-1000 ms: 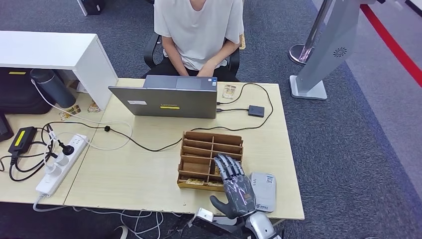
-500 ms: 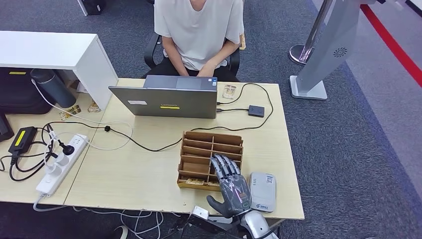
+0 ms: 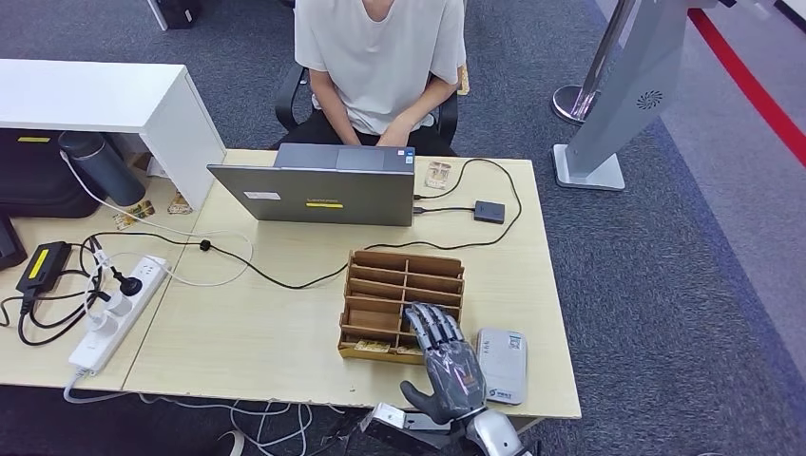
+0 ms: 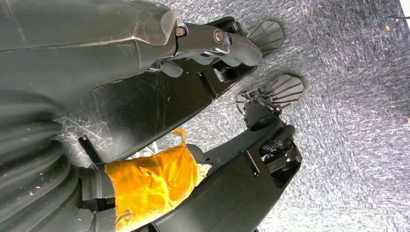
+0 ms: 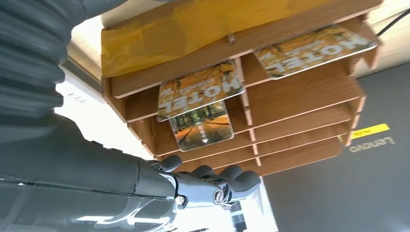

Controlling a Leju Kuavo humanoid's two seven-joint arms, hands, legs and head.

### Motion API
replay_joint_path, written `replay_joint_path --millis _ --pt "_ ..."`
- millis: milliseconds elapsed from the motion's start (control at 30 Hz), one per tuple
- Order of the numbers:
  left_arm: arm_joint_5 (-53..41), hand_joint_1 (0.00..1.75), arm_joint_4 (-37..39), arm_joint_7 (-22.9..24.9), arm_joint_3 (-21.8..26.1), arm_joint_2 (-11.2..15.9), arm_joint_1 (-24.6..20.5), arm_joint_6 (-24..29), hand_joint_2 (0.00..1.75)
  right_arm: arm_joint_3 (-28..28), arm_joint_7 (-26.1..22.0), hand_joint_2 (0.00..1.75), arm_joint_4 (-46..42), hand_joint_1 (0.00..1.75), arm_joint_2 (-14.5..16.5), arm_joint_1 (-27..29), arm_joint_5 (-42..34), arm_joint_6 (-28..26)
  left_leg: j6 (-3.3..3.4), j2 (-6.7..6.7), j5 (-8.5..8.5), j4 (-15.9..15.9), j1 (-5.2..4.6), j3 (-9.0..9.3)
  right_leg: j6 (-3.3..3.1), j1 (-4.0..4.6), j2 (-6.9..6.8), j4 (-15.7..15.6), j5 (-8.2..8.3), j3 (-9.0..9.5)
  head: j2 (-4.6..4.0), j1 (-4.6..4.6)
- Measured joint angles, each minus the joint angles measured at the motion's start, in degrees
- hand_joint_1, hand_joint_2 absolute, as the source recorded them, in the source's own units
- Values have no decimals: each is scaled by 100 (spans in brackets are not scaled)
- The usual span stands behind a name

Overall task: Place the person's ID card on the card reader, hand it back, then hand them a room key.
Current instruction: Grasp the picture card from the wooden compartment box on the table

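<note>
My right hand [image 3: 445,366] hovers over the near right corner of the wooden card rack [image 3: 404,266], fingers spread and holding nothing. In the right wrist view its fingers [image 5: 215,186] reach toward the rack [image 5: 300,96], where one hotel key card [image 5: 200,92] lies over a second card [image 5: 202,124] and another key card [image 5: 314,48] sits in the adjacent slot. The grey card reader [image 3: 502,366] lies on the table just right of the hand. My left hand [image 4: 159,34] hangs beside my body over the carpet, holding nothing. The person [image 3: 380,57] sits behind the laptop.
An open laptop [image 3: 314,195] stands at the far side of the table [image 3: 257,323]. A small black box [image 3: 489,211] with a cable lies right of it. A power strip [image 3: 114,313] and cables sit on the left. A grey stand [image 3: 618,104] is at the far right.
My right hand has barely moved, still spread over the rack. Nothing else has moved.
</note>
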Motion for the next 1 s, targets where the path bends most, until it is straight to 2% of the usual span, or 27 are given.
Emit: replay_joint_path --millis 300,433,700,1000 --pt "50 0 0 0 -44 14 0 -1 175 -143 38 175 -99 0 -77 98 50 -2 0 0 0 0 0 0 0 0 0 0 0 0 0 1" --pt "92 0 0 -8 -73 19 0 14 175 -158 3 175 -101 175 -84 102 46 -2 0 0 0 0 0 0 0 0 0 0 0 0 0 1" --pt "172 0 0 -15 -111 19 0 30 175 -186 -172 175 -103 175 -84 105 -46 -2 0 0 0 0 0 0 0 0 0 0 0 0 0 -1" --pt "212 0 0 -16 -137 21 0 48 175 -239 -156 175 -105 175 -84 98 -46 -34 0 0 0 0 0 0 0 0 0 0 0 1 0 -1"
